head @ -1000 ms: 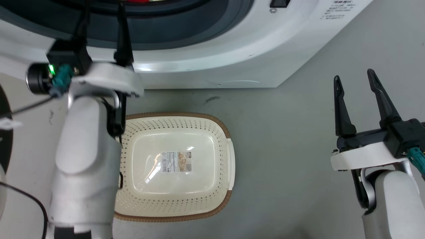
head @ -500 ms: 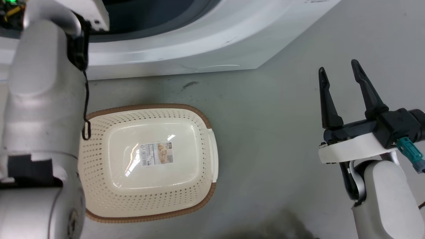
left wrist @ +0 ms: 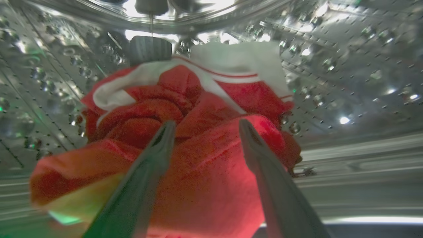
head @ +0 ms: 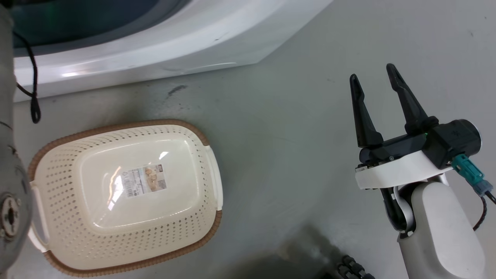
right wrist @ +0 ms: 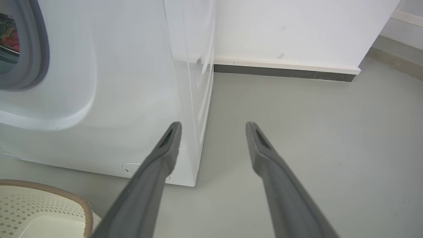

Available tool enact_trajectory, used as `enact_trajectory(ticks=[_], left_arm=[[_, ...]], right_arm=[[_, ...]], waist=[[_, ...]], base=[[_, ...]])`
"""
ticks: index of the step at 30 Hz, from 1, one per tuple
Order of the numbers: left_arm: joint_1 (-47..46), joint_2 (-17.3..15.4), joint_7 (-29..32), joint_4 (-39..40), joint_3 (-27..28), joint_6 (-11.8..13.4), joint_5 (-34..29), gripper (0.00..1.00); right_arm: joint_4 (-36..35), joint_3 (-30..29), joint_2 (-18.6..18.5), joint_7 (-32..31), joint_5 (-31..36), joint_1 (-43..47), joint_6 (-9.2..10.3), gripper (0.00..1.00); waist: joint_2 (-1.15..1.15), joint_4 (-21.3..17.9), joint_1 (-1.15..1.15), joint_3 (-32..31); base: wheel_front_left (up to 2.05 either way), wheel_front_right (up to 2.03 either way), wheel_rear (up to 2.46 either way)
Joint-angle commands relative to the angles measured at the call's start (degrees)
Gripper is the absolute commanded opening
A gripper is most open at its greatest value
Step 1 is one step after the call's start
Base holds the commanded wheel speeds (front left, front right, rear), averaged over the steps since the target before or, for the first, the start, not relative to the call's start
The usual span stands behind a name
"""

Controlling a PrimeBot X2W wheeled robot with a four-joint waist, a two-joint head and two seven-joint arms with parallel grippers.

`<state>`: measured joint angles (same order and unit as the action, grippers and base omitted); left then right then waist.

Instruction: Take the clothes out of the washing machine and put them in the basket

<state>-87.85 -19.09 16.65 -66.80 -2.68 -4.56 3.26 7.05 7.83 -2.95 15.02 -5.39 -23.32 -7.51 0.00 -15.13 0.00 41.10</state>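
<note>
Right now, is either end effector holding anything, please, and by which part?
Nothing is held: left end effector open over the clothes, right end effector open, empty.

A smooth grey floor [head: 294,116] is seen. A cream basket [head: 193,217] with a brown rim is set upright on it, near the front of the white washing machine [head: 155,42] but apart from it. The machine is stood directly on the floor. A small dark scuff [head: 176,90] is marked between them.
</note>
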Motion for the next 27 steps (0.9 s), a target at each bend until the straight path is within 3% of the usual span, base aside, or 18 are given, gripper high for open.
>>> enact_trajectory(ticks=[1,6,7,11,12,13,19,20,27], left_arm=[[-1.37,-0.64,1.27,-0.3,-0.41,-0.29,-0.59,1.0],[-3.55,-2.31,10.47,-2.87,-1.92,-0.06,-1.64,1.0],[-4.02,-3.13,14.98,-3.76,-2.47,0.54,-1.8,1.0],[-3.6,-3.37,20.04,-4.83,-2.71,1.27,-1.45,1.0],[-3.44,-3.39,21.29,-5.06,-2.8,1.62,-1.4,0.43],[-3.18,-3.33,22.21,-5.27,-2.75,1.92,-1.18,0.0],[-1.85,-2.93,19.12,-2.22,-3.07,3.65,-0.82,0.0],[-0.67,-2.49,15.29,-0.06,-3.0,4.36,-0.43,0.0],[3.97,-0.91,3.61,4.18,-2.69,5.32,1.07,0.0]], right_arm=[[0.15,0.26,0.13,0.22,-0.62,-0.79,0.04,1.0],[0.22,1.26,0.13,0.22,-1.63,-1.12,0.04,1.0],[0.31,1.94,0.12,0.22,-2.08,-1.42,0.04,1.0],[0.16,2.06,0.13,0.23,-2.58,-1.41,0.04,1.0],[0.19,2.05,0.13,0.23,-2.63,-1.36,0.04,1.0],[0.26,2.1,0.13,0.23,-2.65,-1.35,0.04,1.0],[0.62,2.11,0.13,0.23,-2.87,-1.61,0.04,1.0],[0.87,1.76,0.13,0.23,-2.19,-1.71,0.04,1.0],[1.55,0.9,0.12,0.23,-0.72,-0.67,0.04,1.0]], waist=[[0.0,-1.15,0.0,1.15],[0.0,-2.47,0.0,2.5],[0.0,-3.14,0.0,2.95],[0.0,-3.39,0.0,3.39],[0.0,-3.38,0.0,3.41],[0.0,-3.36,0.0,3.39],[0.0,-2.8,0.0,2.89],[0.0,-2.05,0.0,1.87],[0.0,0.06,0.0,-2.18]], base=[[0.0,0.0,0.0],[0.0,0.0,0.0],[0.0,0.0,0.0],[0.0,0.0,0.0],[0.0,0.0,0.0],[0.0,0.0,0.0],[0.0,0.0,0.0],[0.0,0.0,0.0],[0.0,0.0,0.0]])
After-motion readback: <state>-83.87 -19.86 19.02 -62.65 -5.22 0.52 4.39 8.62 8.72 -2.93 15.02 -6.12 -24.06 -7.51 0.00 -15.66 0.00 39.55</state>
